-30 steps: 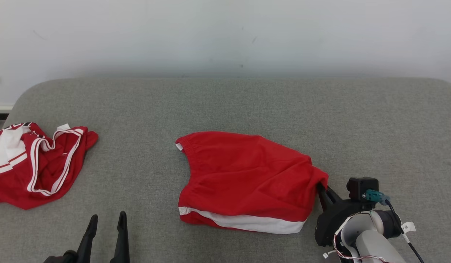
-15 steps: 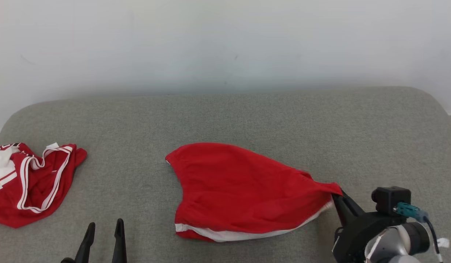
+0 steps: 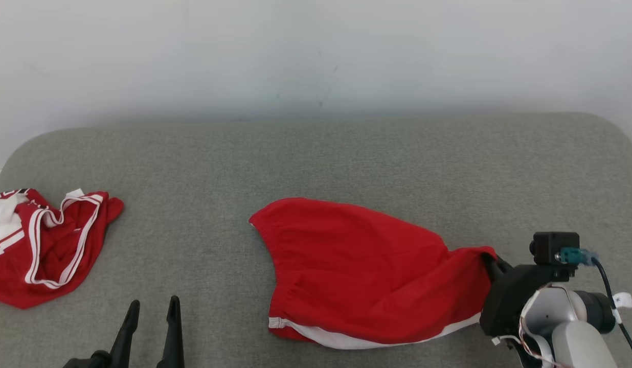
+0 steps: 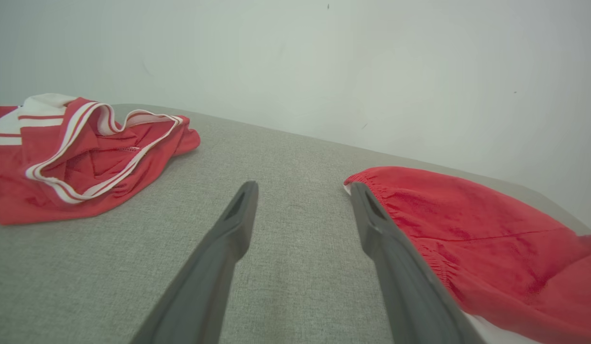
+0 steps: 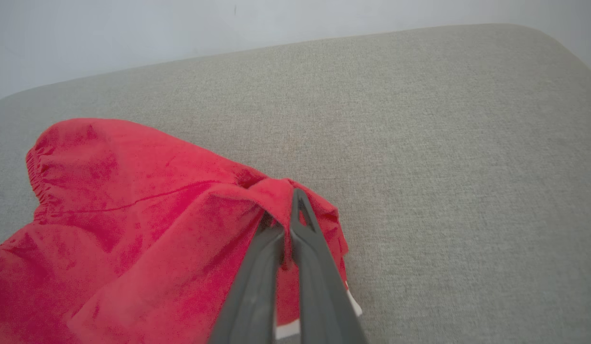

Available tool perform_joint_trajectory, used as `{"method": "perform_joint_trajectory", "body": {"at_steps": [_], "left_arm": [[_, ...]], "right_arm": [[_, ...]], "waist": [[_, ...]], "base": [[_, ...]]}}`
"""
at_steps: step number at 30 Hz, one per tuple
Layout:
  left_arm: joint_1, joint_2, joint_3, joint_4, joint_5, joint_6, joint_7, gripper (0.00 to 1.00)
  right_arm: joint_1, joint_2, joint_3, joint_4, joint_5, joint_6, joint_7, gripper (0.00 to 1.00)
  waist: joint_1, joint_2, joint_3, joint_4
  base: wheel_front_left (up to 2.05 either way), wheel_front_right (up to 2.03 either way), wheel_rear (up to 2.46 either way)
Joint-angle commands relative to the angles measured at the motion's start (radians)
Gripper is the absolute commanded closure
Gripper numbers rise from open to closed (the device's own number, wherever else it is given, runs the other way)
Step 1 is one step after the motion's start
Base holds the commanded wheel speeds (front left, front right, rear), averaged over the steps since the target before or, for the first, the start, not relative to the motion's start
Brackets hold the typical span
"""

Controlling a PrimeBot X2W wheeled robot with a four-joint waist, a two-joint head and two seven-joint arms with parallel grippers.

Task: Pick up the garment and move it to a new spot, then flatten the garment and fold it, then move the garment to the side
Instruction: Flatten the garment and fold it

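When looking from the head, can see red shorts [image 3: 362, 271] just right of the middle of the grey cushion [image 3: 316, 153], right claw [image 3: 495, 263] pinched tight on their corner, left claw [image 3: 154, 301] spread wide, holding nothing, by the cushion's front edge. Left wrist: fingers [image 4: 228, 229] far apart. Right wrist: fingers [image 5: 257, 277] squeezing red cloth.

Right claw [image 5: 288, 215] pinches red garment [image 5: 133, 215]

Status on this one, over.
Right hand shut on red shorts, right corner. Left hand open, touching nothing. Other red garment lies apart, at left.
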Motion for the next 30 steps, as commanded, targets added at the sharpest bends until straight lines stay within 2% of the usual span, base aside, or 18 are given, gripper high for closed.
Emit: {"method": "perform_joint_trajectory", "body": {"at_steps": [1, 6, 13, 14, 15, 18, 22, 30], "left_arm": [[-0.018, 0.000, -0.005, 0.001, 0.008, 0.002, -0.001, 0.00], [-0.037, 0.000, -0.018, 0.009, 0.011, 0.001, -0.001, 0.00], [-0.053, 0.000, -0.015, 0.014, 0.009, 0.001, -0.001, 0.00], [-0.055, 0.000, -0.014, 0.014, 0.009, 0.000, -0.001, 0.00], [-0.058, 0.000, -0.013, 0.015, 0.008, 0.000, -0.001, 0.00], [-0.061, 0.000, -0.010, 0.017, 0.007, 0.000, -0.001, 0.00], [-0.056, 0.000, -0.002, 0.021, 0.000, 0.001, -0.001, 0.00], [-0.023, 0.000, 0.028, 0.025, -0.008, 0.013, -0.001, 0.00]], "right_arm": [[-0.056, 0.001, -0.019, 0.086, -0.019, -0.003, -0.013, 1.00], [-0.190, -0.002, -0.045, 0.304, -0.066, -0.003, -0.092, 1.00], [-0.332, -0.009, -0.064, 0.531, -0.126, -0.003, -0.231, 1.00], [-0.348, -0.009, -0.067, 0.556, -0.133, -0.003, -0.250, 0.55], [-0.359, -0.008, -0.069, 0.578, -0.142, -0.003, -0.269, 0.00], [-0.379, -0.014, -0.059, 0.613, -0.161, -0.003, -0.306, 0.00], [-0.381, -0.029, -0.040, 0.626, -0.186, -0.003, -0.418, 0.00], [-0.254, -0.030, 0.019, 0.512, -0.210, -0.003, -0.640, 0.00]], "waist": [[0.0000, -0.0001, 0.017, 0.020], [0.0000, -0.0001, 0.035, 0.049], [0.0000, -0.0001, 0.054, 0.069], [0.0000, -0.0001, 0.057, 0.070], [0.0000, -0.0001, 0.057, 0.070], [0.0000, -0.0001, 0.057, 0.068], [0.0000, -0.0001, 0.044, 0.051], [0.0000, -0.0001, 0.001, -0.015]], "base": [[0.00, 0.00, 0.00], [0.00, 0.00, 0.00], [0.00, 0.00, 0.00], [0.00, 0.00, 0.00], [0.00, 0.00, 0.00], [0.00, 0.00, 0.00], [0.00, 0.00, 0.00], [0.00, 0.00, 0.00]]}}
